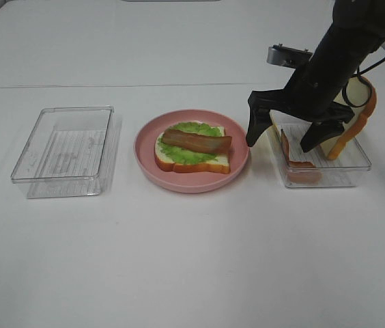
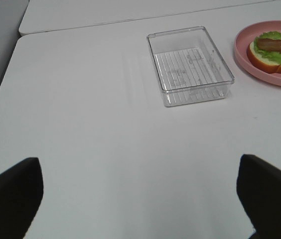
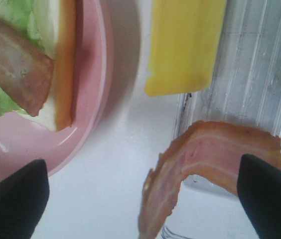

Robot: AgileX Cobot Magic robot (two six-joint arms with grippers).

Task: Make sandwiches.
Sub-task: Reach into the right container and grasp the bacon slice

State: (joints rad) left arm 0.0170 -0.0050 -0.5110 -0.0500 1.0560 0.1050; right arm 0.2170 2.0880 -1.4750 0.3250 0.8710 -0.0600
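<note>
Step in hand: you look to be fetching the next layer. The round pink plate [image 1: 145, 147] already carries a white bread slice with orange-brown crust [image 1: 223, 160], a ruffled green lettuce leaf [image 1: 196, 128] and one reddish-brown bacon strip [image 1: 196, 141].
Right claw: your right gripper [image 1: 281, 143] hangs over the plate-side end of the right-hand clear plastic tray [image 1: 336, 178], fingers spread wide and gripping nothing.
Left claw: your left gripper [image 2: 140, 199] is wide open and empty over bare table, well apart from the empty left-hand clear plastic tray [image 2: 190, 64].
Likely targets: a second bacon strip [image 3: 215, 149] appears to lie over the tray's wall, with one end hanging outside. The thin yellow cheese square [image 3: 185, 45] leans just beside it. I cannot tell which one you are after.
Next move: I judge you must descend, centre on one piece only, and close across its narrow width.
In the way: the two pieces sit close together, so a wide grip may catch both. The thin tray wall could snag a finger or let the tray slide. The second bread slice [image 1: 360, 116] leans at the tray's far side, behind your arm.
</note>
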